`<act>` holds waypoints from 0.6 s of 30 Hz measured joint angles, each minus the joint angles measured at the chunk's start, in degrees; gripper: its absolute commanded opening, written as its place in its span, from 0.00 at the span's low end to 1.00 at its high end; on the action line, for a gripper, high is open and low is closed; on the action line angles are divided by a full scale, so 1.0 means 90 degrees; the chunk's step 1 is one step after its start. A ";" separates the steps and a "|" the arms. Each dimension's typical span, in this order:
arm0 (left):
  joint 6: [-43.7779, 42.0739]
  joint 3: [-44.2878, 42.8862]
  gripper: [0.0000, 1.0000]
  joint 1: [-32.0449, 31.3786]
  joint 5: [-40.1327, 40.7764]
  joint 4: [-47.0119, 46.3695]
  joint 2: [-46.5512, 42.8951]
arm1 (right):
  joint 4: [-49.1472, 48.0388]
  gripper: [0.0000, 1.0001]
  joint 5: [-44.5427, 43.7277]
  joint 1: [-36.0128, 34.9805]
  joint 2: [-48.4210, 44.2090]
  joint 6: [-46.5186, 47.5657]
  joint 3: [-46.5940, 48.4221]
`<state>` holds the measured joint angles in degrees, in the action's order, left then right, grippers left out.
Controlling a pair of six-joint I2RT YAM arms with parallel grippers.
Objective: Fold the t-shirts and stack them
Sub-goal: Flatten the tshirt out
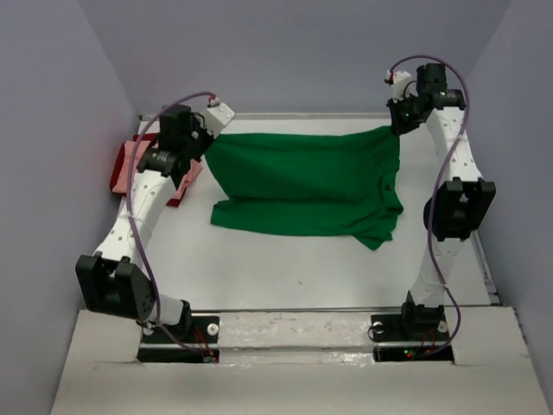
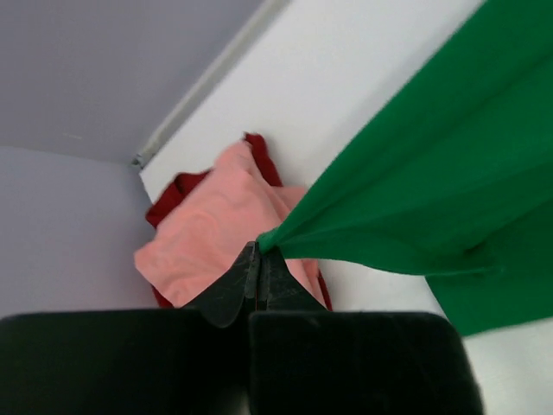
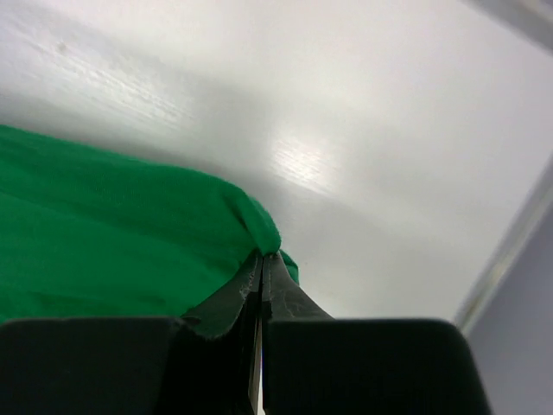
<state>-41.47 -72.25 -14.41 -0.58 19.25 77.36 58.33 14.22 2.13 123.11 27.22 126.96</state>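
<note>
The bright green t-shirt (image 1: 307, 180) stretches across the back of the table, its far edge lifted between both grippers. My left gripper (image 1: 206, 147) is shut on its far left corner (image 2: 268, 239). At the far right, my right gripper (image 1: 399, 128) is shut on the other corner (image 3: 263, 238). The salmon pink t-shirt (image 2: 212, 226) lies folded on the dark red t-shirt (image 2: 173, 192) in the back left corner, just under the left gripper (image 2: 257, 251). In the right wrist view the black fingers (image 3: 285, 290) pinch green cloth above the white table.
Grey walls (image 1: 52, 130) close in the table (image 1: 302, 268) on the left, back and right. A raised metal rail (image 2: 207, 82) runs along the far edge. The front of the green shirt drapes onto the table near the middle.
</note>
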 measured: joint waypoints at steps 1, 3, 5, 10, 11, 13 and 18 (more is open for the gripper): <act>0.0155 -0.0707 0.00 0.0163 -0.0255 -0.0032 0.0355 | -0.0046 0.00 -0.0036 0.0005 -0.0304 -0.0066 0.0017; 0.0260 -0.1112 0.00 0.0481 -0.0420 -0.0143 0.0527 | -0.0022 0.00 -0.0046 0.0005 -0.0843 -0.0153 -0.0058; 0.0389 -0.1212 0.00 0.0695 -0.0678 -0.0131 0.0413 | -0.0104 0.00 -0.0036 0.0005 -0.1634 -0.0214 -0.0454; 0.0437 -0.0563 0.00 0.0729 -0.1319 0.0172 -0.0952 | -0.0168 0.00 0.0019 0.0005 -0.4235 -0.0299 -0.2096; 0.0430 -0.0367 0.00 0.0716 -0.1513 0.0325 -0.1479 | -0.0155 0.00 0.0032 0.0005 -0.4648 -0.0321 -0.2283; 0.0396 -0.0214 0.00 0.0707 -0.1739 0.0423 -0.2295 | -0.0199 0.00 0.0063 0.0007 -0.5722 -0.0374 -0.2674; 0.0304 -0.0129 0.00 0.0799 -0.2552 0.0573 -0.4051 | -0.0219 0.00 0.0158 0.0007 -0.7844 -0.0527 -0.3507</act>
<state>-38.74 -73.41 -7.22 -23.55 24.40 40.91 56.36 15.64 2.20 52.51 22.48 95.39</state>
